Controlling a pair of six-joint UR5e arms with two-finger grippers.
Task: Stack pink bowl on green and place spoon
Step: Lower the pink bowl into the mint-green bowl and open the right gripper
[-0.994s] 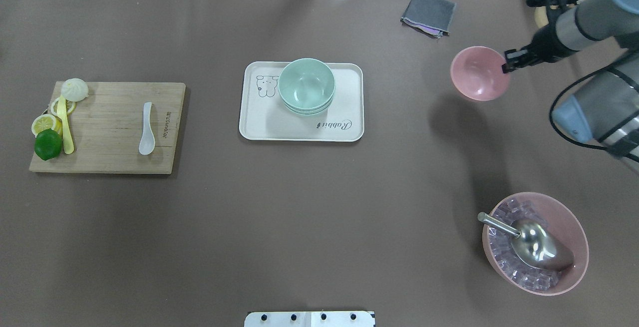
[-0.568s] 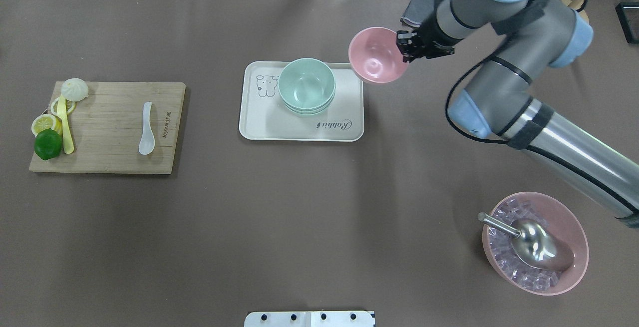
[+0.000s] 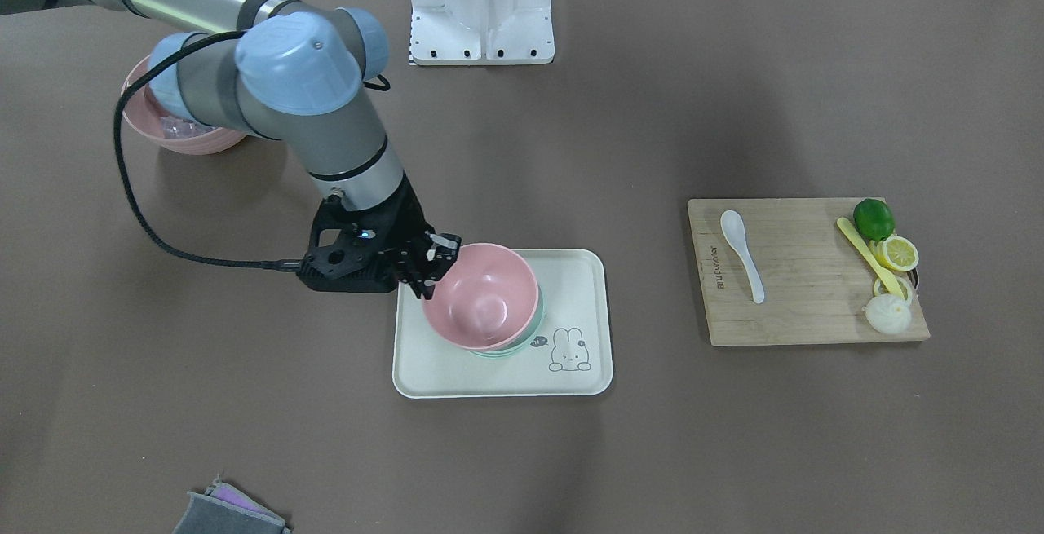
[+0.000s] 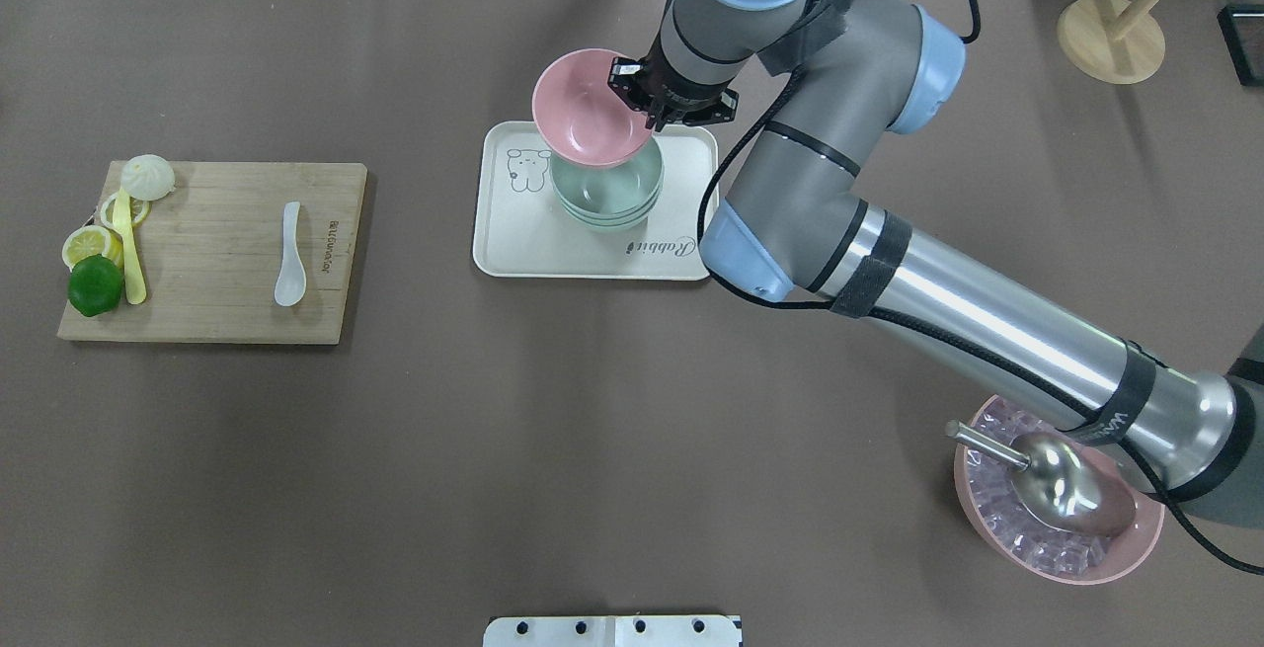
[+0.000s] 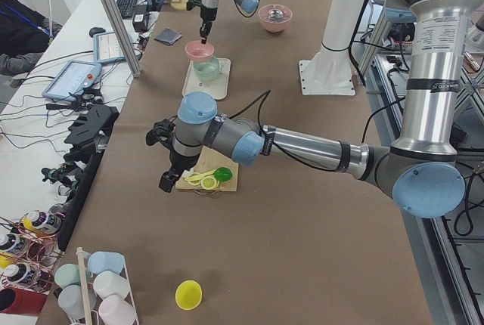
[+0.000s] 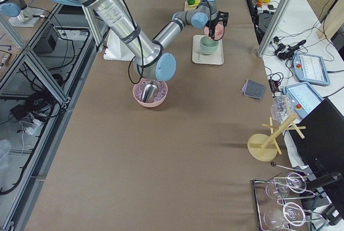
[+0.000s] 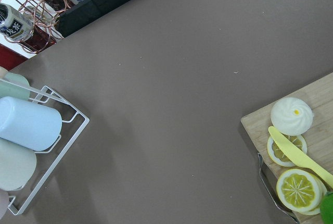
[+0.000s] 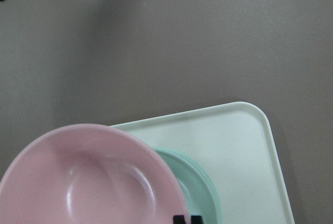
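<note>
Right tool (image 4: 654, 117): clamped on rim of pink bowl (image 4: 585, 106), which hangs just over green bowls (image 4: 607, 195) on tray (image 4: 592, 257). Spoon (image 4: 289, 257): on cutting board (image 4: 217, 316), handle pointing away from robot, nearer left tool (image 5: 165, 182), which is empty; whether it is open or closed cannot be told.

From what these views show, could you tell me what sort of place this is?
Probably a robotics lab staging a kitchen task: a large robot arm over a covered table, operator tablets and cables on a side bench, lemon slices on a cutting board.
</note>
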